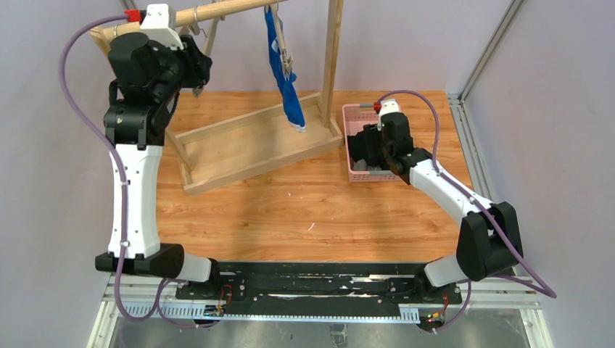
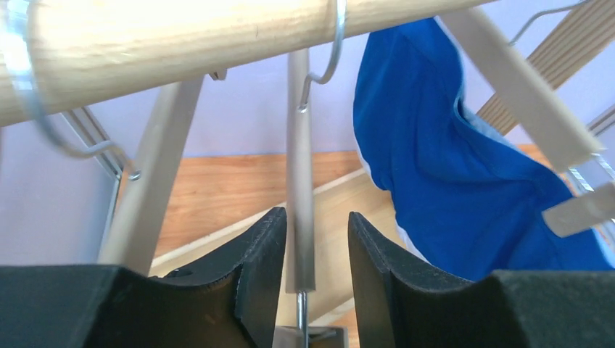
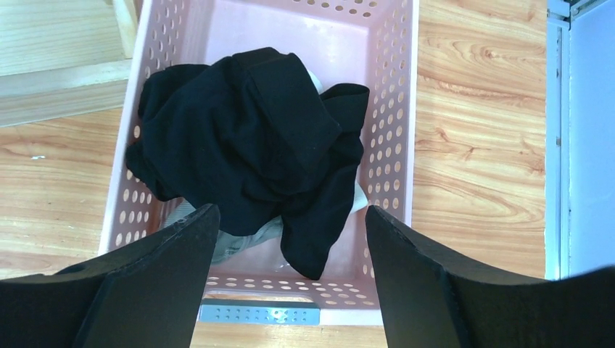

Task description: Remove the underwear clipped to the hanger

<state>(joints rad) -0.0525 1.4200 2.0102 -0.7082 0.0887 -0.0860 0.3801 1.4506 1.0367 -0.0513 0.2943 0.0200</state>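
1. Left gripper (image 2: 317,217): raised to the wooden rail (image 2: 181,36) of the rack, toward the far left corner of the bench (image 1: 304,217). Jaws are parted and straddle an upright wooden bar (image 2: 299,181) of an empty hanger, pinching nothing.
2. Right gripper (image 3: 290,210): jaws wide and empty, hovering over the pink basket (image 3: 395,109) near the far right corner of the bench.
3. Black underwear (image 3: 261,138): heaped in the basket on top of the grey underwear (image 3: 246,239), of which only a pale edge shows.
4. Blue underwear (image 2: 450,181): hangs from the hanger under the rail, just right of the left gripper. It is the one piece not in the basket. Where the clip bites it is hard to make out.
5. Risk, wrong grip: the bar, not the clip, stands between the fingers. Closing here would likely seize the empty hanger and free no cloth.
6. Risk, hanger shift: the wire hook (image 2: 330,51) rests loose over the rail. A sideways nudge could slide it along or lift it off.
7. Risk, stray drop: the right gripper is well apart from the blue piece. If it is released unsupported, it would probably fall onto the rack's base frame (image 1: 254,148) rather than into the basket.
8. Risk, snag: soft cloth pulled against a shut clip may stretch or catch.
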